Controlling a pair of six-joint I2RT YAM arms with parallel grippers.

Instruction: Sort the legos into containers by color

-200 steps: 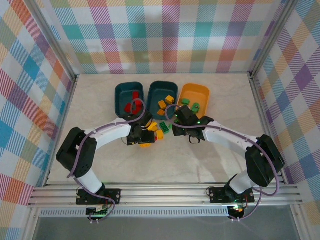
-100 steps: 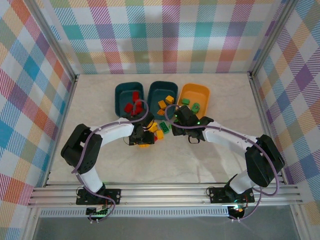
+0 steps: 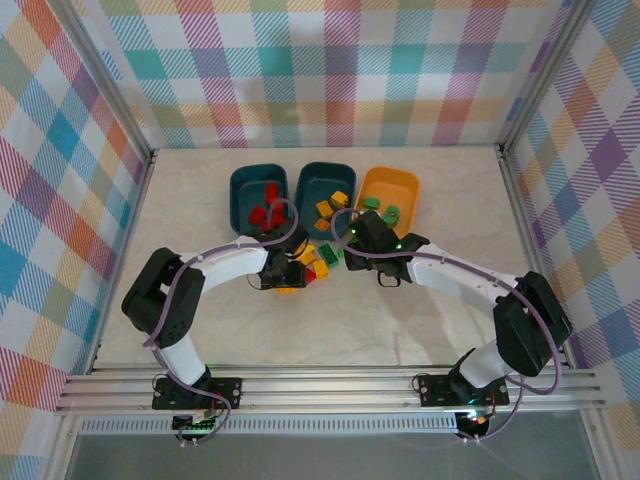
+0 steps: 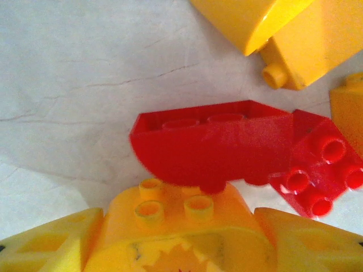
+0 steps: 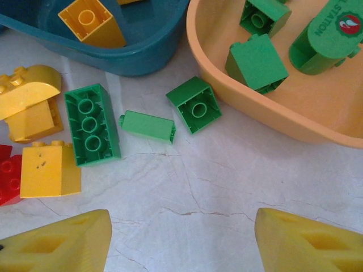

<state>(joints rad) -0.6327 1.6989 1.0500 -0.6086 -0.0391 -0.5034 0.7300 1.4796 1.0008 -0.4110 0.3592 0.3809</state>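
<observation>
My left pincer (image 4: 178,241) is clamping a yellow rounded brick (image 4: 176,218), just beside a red brick (image 4: 215,144) lying on the table (image 4: 68,85). My right pincer (image 5: 181,241) is gaping wide near three green bricks (image 5: 147,126) lying beside the orange tub (image 5: 244,124).

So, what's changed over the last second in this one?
The left arm swung its elbow inward, toward the right, early in that second, while the left gripper stayed low over the loose bricks. Its jaws straddle a yellow brick, grip unclear. Nothing was visibly picked up or dropped. The right gripper barely moved, jaws open, and the three tubs kept their places.
</observation>
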